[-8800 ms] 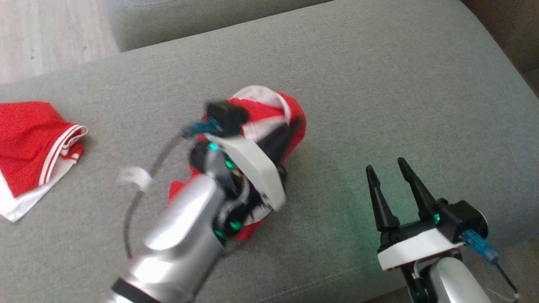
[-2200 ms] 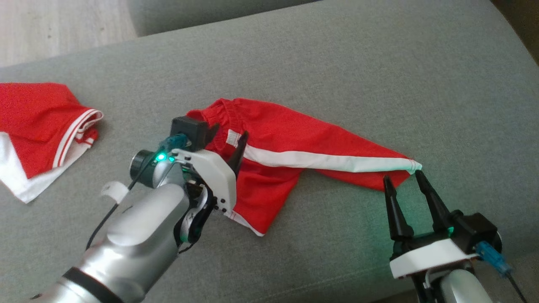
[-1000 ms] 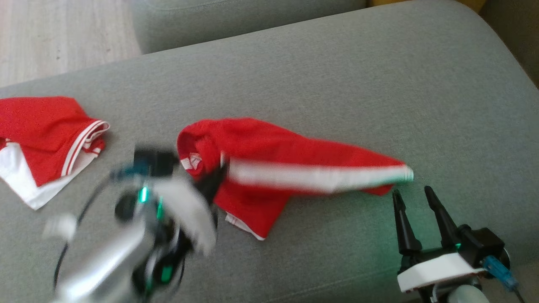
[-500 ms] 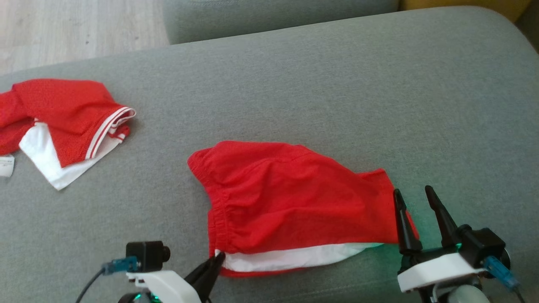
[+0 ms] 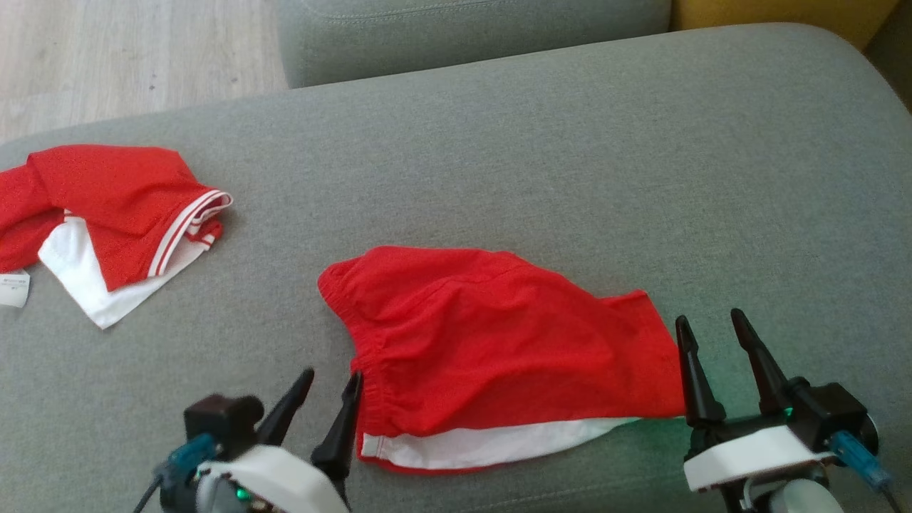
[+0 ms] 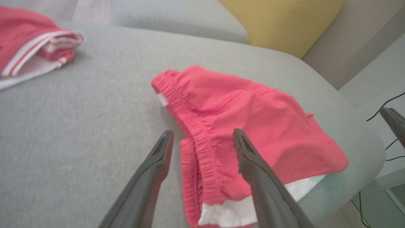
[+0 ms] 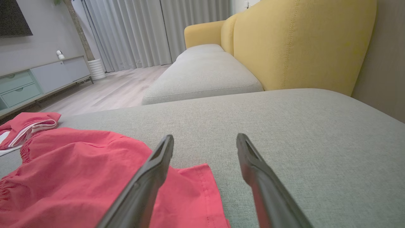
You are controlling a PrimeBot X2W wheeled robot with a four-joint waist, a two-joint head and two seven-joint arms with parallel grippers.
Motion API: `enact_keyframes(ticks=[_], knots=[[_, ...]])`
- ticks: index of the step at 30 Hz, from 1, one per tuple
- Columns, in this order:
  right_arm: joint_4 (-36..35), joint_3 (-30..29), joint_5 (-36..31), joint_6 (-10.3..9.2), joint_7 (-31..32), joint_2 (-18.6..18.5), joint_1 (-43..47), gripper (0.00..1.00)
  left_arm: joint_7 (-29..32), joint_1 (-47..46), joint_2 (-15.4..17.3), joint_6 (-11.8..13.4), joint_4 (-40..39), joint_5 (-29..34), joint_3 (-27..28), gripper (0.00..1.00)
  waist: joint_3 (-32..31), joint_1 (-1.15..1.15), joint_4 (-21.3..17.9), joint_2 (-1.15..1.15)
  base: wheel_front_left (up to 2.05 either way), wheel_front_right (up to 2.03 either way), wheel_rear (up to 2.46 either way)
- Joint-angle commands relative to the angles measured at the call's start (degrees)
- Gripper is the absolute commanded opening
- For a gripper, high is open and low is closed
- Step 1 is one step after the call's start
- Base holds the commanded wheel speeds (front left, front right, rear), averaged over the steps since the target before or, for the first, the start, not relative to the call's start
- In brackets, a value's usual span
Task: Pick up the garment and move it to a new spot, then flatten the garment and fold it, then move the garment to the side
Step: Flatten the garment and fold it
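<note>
Red garment (image 5: 499,335): I see the shorts lying spread on the grey sofa cushion (image 5: 570,142), close to its near edge and between my two hands. The elastic waistband is toward the left and the leg hem toward the right. A white stripe runs along the near side.
Lay of the cloth: mostly flat, with soft creases across the middle.
Left hand (image 5: 331,374): the fingers are spread wide and grip nothing. In the head view it sits at the waistband's near corner. In my left wrist view the gathered waistband runs up between the two fingers, and I cannot tell whether either one touches the cloth.
Right hand (image 5: 710,318): the fingers are apart and hold nothing. It sits at the leg-hem end, with its left finger over the hem's edge and its right finger over bare cushion.
Red-and-white cloth (image 5: 121,206): a second piece, crumpled at the cushion's left end, well apart from the shorts.
Surroundings: pale wood floor (image 5: 107,57) lies beyond the cushion. My right wrist view shows a yellow backrest (image 7: 300,41) behind it.
</note>
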Motion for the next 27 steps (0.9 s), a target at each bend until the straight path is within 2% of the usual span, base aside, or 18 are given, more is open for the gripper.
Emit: enact_keyframes(ticks=[1, 6, 14, 15, 19, 24, 25, 26, 27], knots=[[-2.1, 1.02, -0.42, -0.04, -0.54, -1.02, -1.53, 1.0, -0.91, -4.9, 0.22, 1.0, -2.72, 2.93, 2.3, 1.0, -0.06, 0.0, -0.07, 0.0, 0.0, 0.0, 0.0], [-2.02, 1.79, -0.54, -0.04, -0.54, -0.94, -2.17, 1.0, 2.59, -13.84, -4.8, -0.74, -0.25, 8.27, -2.72, 1.0, 0.58, 0.0, -0.89, 0.0, 0.0, 0.0, 0.0], [-1.79, 3.35, -0.22, -0.04, -0.54, -0.67, -3.95, 1.0, 14.95, -30.92, -15.12, -8.31, 17.47, 12.08, -11.21, 1.0, 3.04, 0.0, -3.97, 0.0, 0.0, 0.0, 0.0], [-1.79, 3.35, -0.22, -0.04, -0.54, -0.67, -3.95, 1.0, 14.95, -30.92, -15.12, -8.31, 17.47, 12.08, -11.21, 1.0, 3.04, 0.0, -3.97, 0.0, 0.0, 0.0, 0.0], [-1.73, 3.53, -0.18, -0.04, -0.54, -0.52, -4.37, 1.0, 20.37, -35.9, -18.68, -12.45, 27.18, 11.65, -13.88, 1.0, 4.29, 0.0, -5.32, 0.0, 0.0, 0.0, 0.0], [-1.44, 4.02, -0.03, -0.04, -0.54, -0.24, -5.12, 1.0, 26.3, -38.76, -21.12, -16.73, 39.01, 11.4, -17.25, 1.0, 5.25, 0.0, -6.76, 0.0, 0.0, 0.0, 0.0], [-1.38, 4.01, 0.0, -0.04, -0.54, -0.18, -5.2, 1.0, 26.9, -39.01, -21.56, -17.41, 40.69, 11.13, -17.51, 0.32, 5.29, 0.0, -6.97, 0.0, 0.0, 0.0, 0.0], [-1.35, 3.97, 0.01, -0.04, -0.54, -0.12, -5.24, 1.0, 27.46, -39.23, -21.87, -18.28, 42.15, 11.01, -17.91, 0.0, 5.29, 0.0, -7.12, 0.0, 0.0, 0.0, 0.0], [-1.33, 3.89, 0.02, -0.04, -0.54, -0.08, -5.23, 1.0, 27.83, -39.34, -22.2, -19.01, 43.36, 10.73, -18.08, 0.0, 5.27, 0.0, -7.22, 0.0, 0.0, 0.0, 0.0]])
